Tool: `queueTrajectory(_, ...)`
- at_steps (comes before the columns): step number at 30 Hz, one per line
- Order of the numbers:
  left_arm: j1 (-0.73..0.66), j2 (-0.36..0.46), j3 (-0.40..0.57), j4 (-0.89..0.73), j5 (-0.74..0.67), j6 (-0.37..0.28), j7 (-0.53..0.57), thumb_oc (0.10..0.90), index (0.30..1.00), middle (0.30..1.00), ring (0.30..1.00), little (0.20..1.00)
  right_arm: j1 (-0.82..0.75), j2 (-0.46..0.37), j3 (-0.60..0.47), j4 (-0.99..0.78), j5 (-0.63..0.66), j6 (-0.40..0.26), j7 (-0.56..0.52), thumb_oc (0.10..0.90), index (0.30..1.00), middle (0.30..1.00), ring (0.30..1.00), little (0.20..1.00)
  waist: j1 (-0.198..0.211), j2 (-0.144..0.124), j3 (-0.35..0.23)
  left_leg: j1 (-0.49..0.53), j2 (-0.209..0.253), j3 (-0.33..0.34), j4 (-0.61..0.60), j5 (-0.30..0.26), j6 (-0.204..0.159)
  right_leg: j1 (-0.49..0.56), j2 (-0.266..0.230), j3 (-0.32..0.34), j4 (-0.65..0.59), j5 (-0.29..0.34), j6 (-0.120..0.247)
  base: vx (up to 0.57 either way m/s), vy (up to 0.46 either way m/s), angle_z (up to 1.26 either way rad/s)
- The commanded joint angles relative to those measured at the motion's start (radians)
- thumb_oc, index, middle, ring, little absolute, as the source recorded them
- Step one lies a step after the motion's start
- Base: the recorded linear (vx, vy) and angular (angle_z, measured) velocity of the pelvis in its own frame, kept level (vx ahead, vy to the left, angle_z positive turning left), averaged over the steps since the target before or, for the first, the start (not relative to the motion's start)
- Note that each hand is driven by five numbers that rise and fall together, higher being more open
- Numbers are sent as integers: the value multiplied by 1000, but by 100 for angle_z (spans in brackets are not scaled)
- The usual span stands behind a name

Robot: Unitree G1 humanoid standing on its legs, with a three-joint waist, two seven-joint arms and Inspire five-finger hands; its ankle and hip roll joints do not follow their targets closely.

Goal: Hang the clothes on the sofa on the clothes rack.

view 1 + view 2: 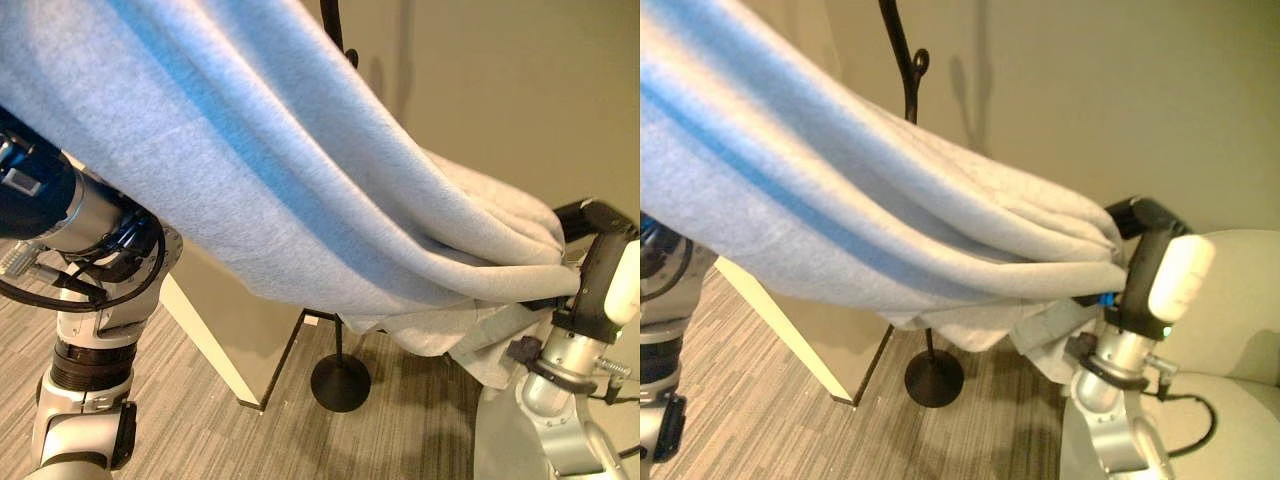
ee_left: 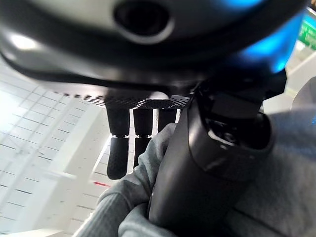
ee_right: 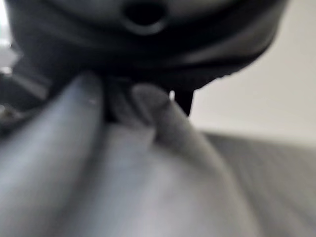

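Grey garment [image 1: 260,170] hangs stretched between both hands. The right hand [image 1: 1145,262] pinches its bunched end; the left hand [image 2: 197,163] clamps cloth under its thumb. A black clothes rack [image 1: 910,70] stands behind.

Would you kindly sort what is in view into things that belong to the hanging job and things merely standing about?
Job: grey garment, clothes rack, right hand, left hand.
Standing about: white panel, carpet floor.

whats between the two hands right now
The grey garment spans the whole stretch, gripped at one end by the right hand in the eye views and at the other by the left hand in its wrist view.
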Motion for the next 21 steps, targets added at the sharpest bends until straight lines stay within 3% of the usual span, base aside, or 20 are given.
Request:
queueTrajectory(1,-50,48,61,138,-9,68,-13,400,300,300,300,300,-209,-65,-89,-79,-70,-13,-75,400,300,300,300,300,20,-23,-29,143,61,39,7,-163,-35,-16,12,-14,5,76,5,0,0,0)
queueTrajectory(10,-20,67,22,428,-119,65,-97,400,300,300,300,300,-473,-265,-62,130,-107,93,-115,400,300,300,300,300,41,-47,-29,161,62,33,7,-185,-37,-9,19,11,5,62,2,33,4,-7)
queueTrajectory(21,-209,190,-146,806,-295,87,-252,400,300,300,300,300,-773,-445,203,345,-27,96,-9,400,300,300,300,300,36,-60,-13,170,50,47,7,-205,-36,-16,11,21,18,83,18,34,22,-6)
